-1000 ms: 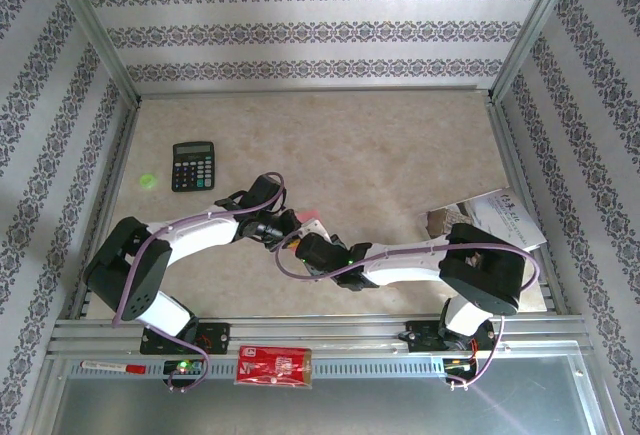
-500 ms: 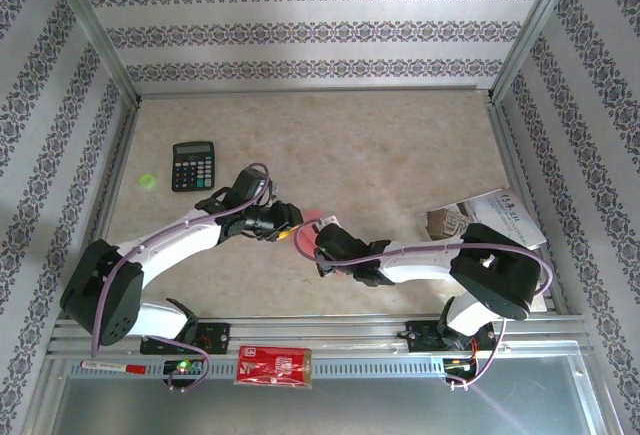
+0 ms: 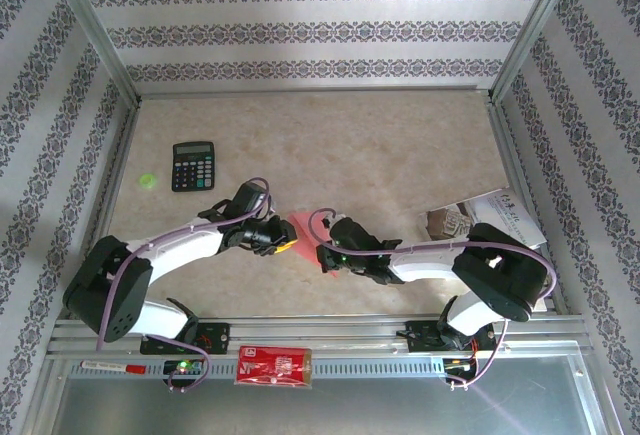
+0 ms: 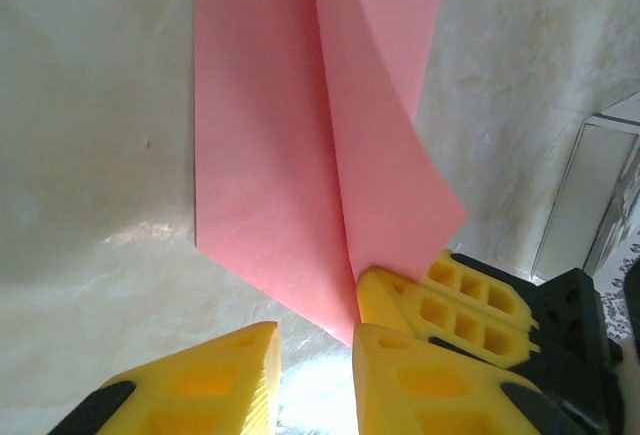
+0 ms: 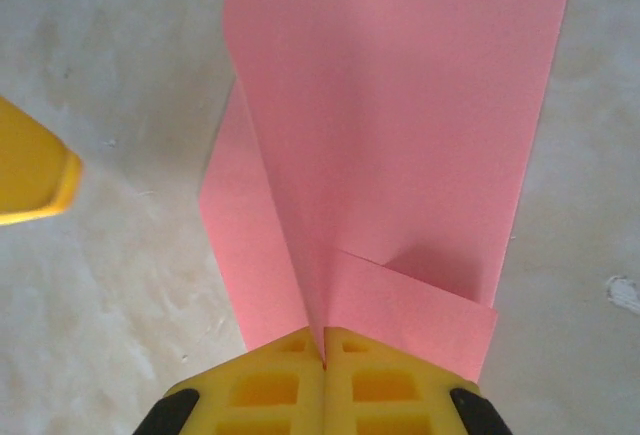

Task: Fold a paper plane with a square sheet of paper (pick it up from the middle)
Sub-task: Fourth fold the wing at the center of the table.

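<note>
The pink sheet of paper [image 3: 303, 224] lies on the table between my two grippers, creased into a rough paper plane shape with a raised centre ridge [image 5: 300, 205]. My right gripper [image 5: 323, 342] is shut on the near end of that ridge, and it sits just right of the paper [image 3: 322, 253]. In the left wrist view my left gripper [image 4: 312, 340] stands slightly open just short of the paper's pointed corner [image 4: 340, 315], with bare table between its fingers. The right gripper's yellow fingers [image 4: 450, 300] appear just beyond the left's right finger.
A black calculator [image 3: 193, 166] and a green dot [image 3: 149, 181] sit at the far left. A white printed leaflet [image 3: 508, 217] lies at the right edge. A red printed packet [image 3: 273, 365] rests on the front rail.
The left arm has shifted slightly to the left. The right gripper turned, and more pink paper shows between the grippers. The left jaws widened, then narrowed.
</note>
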You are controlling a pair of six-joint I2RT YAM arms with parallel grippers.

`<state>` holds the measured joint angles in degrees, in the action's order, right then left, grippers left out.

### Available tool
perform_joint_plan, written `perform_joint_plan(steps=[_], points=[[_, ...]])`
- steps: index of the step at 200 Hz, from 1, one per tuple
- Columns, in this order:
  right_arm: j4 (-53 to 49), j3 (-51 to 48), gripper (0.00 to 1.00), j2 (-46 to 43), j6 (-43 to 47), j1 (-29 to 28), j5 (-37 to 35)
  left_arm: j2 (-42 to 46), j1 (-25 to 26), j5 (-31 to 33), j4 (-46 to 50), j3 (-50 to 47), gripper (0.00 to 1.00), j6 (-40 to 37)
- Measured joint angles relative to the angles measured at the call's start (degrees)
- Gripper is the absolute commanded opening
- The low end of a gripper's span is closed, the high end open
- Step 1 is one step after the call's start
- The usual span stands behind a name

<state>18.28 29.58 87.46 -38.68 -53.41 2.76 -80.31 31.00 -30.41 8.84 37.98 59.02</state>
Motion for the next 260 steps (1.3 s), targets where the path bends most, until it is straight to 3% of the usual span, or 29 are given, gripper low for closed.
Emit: perform_joint_plan(steps=[75,227,260], points=[[8.9,-4.3,0.00,0.3,-6.5,4.8,7.5,-8.4,0.5,-1.6,-3.8,1.4,0.06,-0.3],[23.9,-8.9,0.00,5.7,-15.5,10.2,15.8,-14.9,0.5,-1.9,-4.9,4.3,0.04,-6.1],[24.0,-8.9,0.00,5.7,-15.4,10.2,17.4,-14.4,0.5,-1.9,-4.9,4.2,0.08,-6.3]])
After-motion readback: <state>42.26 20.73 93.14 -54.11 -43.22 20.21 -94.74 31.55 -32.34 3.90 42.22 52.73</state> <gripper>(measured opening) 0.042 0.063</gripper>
